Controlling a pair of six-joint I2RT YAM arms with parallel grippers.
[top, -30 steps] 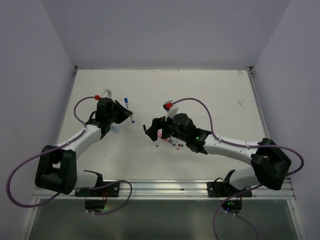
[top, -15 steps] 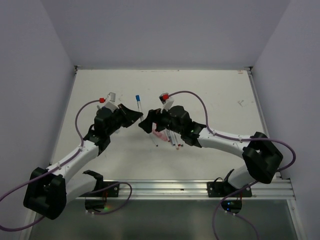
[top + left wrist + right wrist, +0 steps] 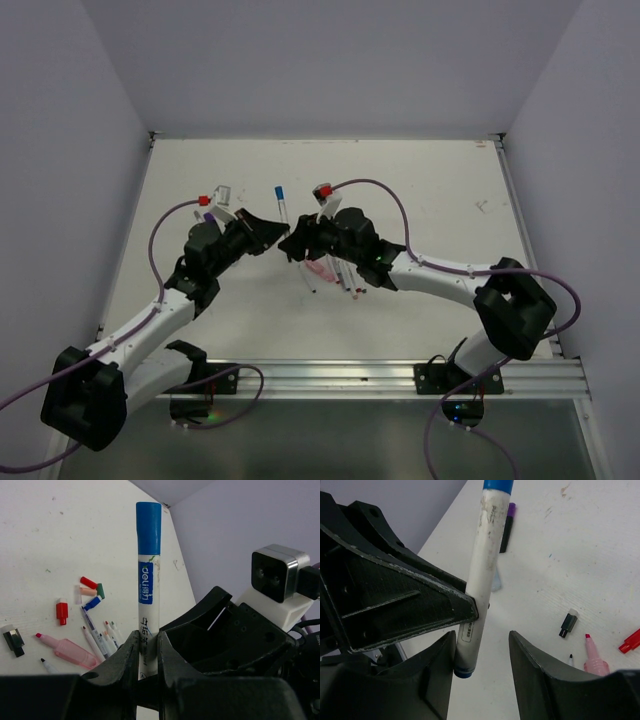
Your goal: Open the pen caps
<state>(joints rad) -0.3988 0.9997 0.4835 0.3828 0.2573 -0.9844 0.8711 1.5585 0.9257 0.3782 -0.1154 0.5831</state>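
L end effector [image 3: 148, 641] is clamped narrow on a white pen [image 3: 148, 600], low on the barrel. Pen is held upright, off the counter [image 3: 440, 190], w/ its blue cap [image 3: 148, 527] on at the top end. R end effector [image 3: 482, 637] meets it nose to nose, jaws part-open astride the pen's lower blue end. One finger [image 3: 440, 665] sits just beside the barrel (touching or not, can't tell), the other finger [image 3: 535, 665] is apart, so no grip there.

Loose stuff on the counter under and beside the R arm:
- uncapped pink highlighter [image 3: 70, 652]
- red cap [image 3: 61, 612]
- black-and-grey cap [image 3: 13, 641]
- cluster of loose caps [image 3: 90, 591], red, green, blue among them
- a few slim pens [image 3: 100, 640] lying side by side

A purple-tipped dark marker [image 3: 508, 522] lies beyond the held pen in the R wrist view. In the top view the R forearm crosses over part of the pile.

The pile sits mid-counter, well apart from the side and back walls. Metal rail [image 3: 330, 375] runs along the near edge. Both arms meet left of centre.
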